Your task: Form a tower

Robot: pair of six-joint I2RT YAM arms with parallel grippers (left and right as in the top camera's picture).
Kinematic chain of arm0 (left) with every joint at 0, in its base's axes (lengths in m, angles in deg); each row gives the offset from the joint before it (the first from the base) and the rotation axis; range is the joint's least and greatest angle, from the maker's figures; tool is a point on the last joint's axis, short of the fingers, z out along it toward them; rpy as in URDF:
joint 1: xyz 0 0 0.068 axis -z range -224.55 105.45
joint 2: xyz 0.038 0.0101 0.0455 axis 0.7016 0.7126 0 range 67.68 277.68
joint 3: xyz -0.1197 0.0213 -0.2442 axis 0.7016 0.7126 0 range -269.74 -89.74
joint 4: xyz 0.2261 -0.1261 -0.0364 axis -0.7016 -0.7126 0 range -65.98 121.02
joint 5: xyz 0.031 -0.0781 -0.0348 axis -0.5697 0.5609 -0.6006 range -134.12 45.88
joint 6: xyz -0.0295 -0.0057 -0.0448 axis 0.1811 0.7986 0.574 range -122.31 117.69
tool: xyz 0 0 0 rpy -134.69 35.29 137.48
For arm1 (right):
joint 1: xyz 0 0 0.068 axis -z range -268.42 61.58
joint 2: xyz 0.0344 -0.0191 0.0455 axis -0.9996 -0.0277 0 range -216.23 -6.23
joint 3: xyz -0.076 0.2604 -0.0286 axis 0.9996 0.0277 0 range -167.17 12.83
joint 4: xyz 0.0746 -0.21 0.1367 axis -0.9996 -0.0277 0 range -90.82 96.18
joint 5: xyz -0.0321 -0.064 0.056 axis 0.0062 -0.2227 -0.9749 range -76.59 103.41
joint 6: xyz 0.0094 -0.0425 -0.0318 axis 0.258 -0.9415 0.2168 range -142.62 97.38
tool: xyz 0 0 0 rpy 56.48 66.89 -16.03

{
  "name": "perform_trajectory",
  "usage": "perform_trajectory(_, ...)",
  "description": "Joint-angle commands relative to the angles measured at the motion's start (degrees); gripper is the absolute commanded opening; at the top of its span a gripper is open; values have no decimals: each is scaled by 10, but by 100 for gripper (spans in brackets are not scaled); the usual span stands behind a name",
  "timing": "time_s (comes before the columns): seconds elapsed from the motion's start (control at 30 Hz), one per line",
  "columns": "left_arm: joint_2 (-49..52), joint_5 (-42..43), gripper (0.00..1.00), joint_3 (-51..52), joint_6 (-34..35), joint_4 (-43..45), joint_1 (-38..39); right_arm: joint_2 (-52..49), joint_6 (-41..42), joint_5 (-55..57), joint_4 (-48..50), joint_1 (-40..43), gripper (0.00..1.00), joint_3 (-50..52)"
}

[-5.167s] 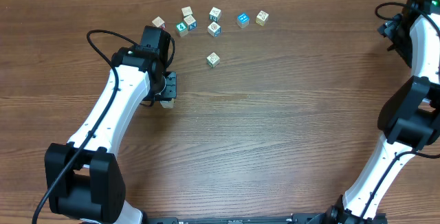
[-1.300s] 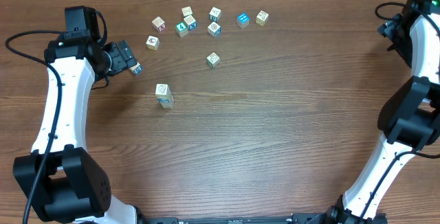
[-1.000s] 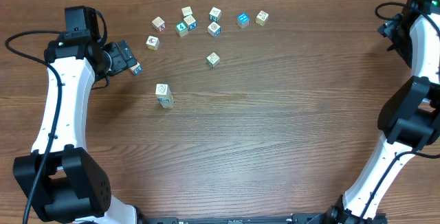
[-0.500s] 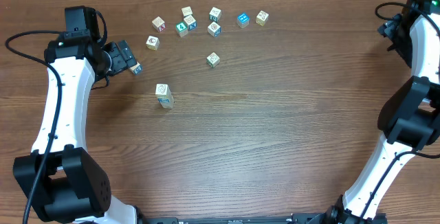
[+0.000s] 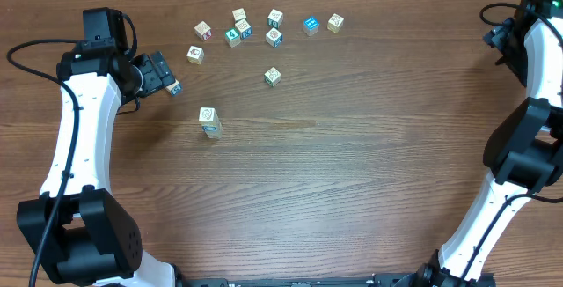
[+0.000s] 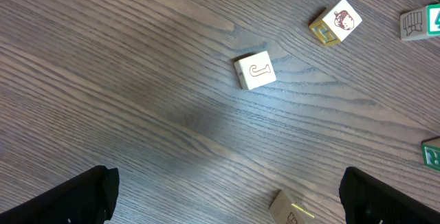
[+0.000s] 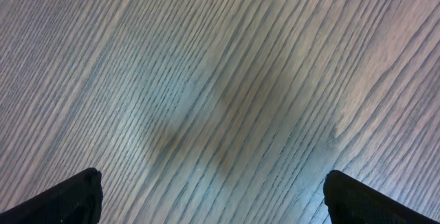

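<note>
On the table (image 5: pixel 352 190), the cream-topped tower (image 5: pixel 209 121) seems two cubes high.

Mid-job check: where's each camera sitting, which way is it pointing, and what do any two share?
Overhead: fixed above the table, facing down; left arm, right arm, the tower, loose cubes.
Left wrist: on the left arm, angled down at loose cubes; left gripper fingertips in bottom corners, open.
Right wrist: facing bare wood; right gripper fingertips in bottom corners, open.
Shared: overhead and left wrist both show loose cubes.
</note>
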Motion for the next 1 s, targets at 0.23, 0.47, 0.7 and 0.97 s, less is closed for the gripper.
perform_trajectory(0.23, 13, 3, 100, -9, 5, -2, 1, -4, 0, 8, 2, 0, 100, -9)
perform_trajectory(0.47, 14, 3, 99, -9, 5, 0, 1, -4, 0, 8, 2, 0, 100, -9)
perform_trajectory(0.7, 14, 3, 100, -9, 5, 57, 1, -4, 0, 8, 2, 0, 100, -9)
perform_trajectory(0.97, 14, 3, 99, -9, 6, 147, 5, -4, 0, 8, 2, 0, 100, -9)
